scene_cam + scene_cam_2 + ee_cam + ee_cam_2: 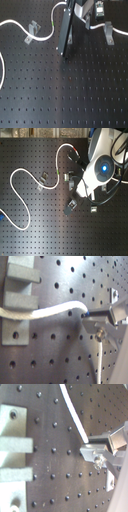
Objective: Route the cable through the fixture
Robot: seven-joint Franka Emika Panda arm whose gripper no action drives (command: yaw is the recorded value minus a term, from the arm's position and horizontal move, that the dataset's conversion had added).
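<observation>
While the cable (55, 310) lies beside a grey fixture (20, 303) | end effector (87, 315) pinches the cable partway along | perforated black tabletop (75, 95) beneath.

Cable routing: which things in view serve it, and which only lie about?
Job: cable; slotted fixture that it is to run through; fingers holding it.
Lying about: spare fixture, apart from the cable; perforated board.

A black perforated breadboard (65, 95) lies under everything in view.
</observation>
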